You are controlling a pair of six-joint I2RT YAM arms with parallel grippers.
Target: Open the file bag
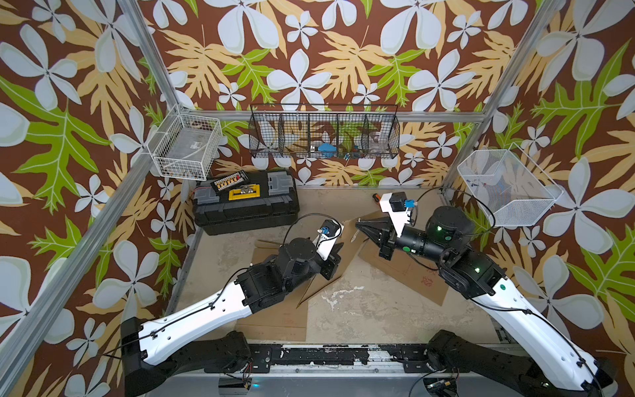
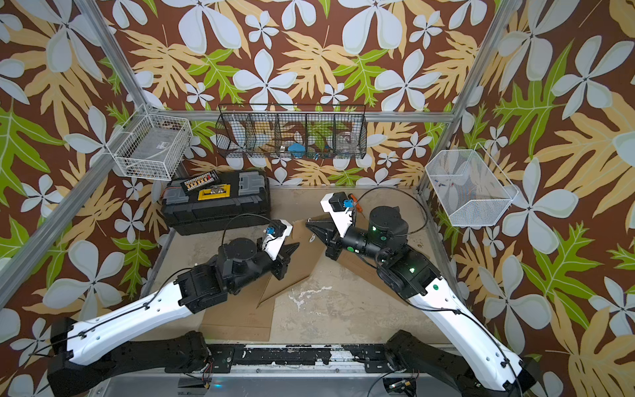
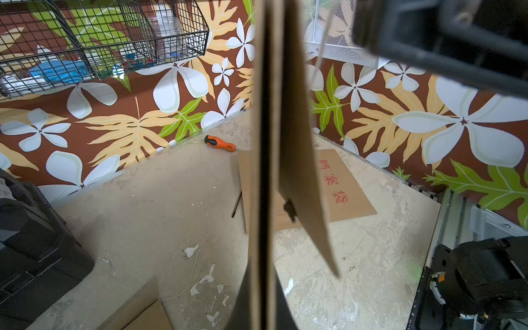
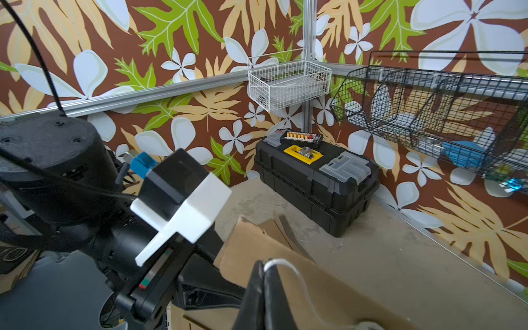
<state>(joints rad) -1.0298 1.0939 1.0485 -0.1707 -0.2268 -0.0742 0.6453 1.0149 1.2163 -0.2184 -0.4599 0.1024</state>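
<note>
A brown paper file bag stands on edge above the table. My left gripper is shut on its lower edge; in the left wrist view the bag shows edge-on, with its flap hanging away to one side. Facing it, my right gripper is shut on the bag's thin white closure string, which runs down to the round fastener on the flap.
Two more brown file bags lie flat, one with red characters under the right arm and one under the left arm. A black toolbox sits back left, an orange-handled screwdriver by the back wall, and wire baskets hang on the walls.
</note>
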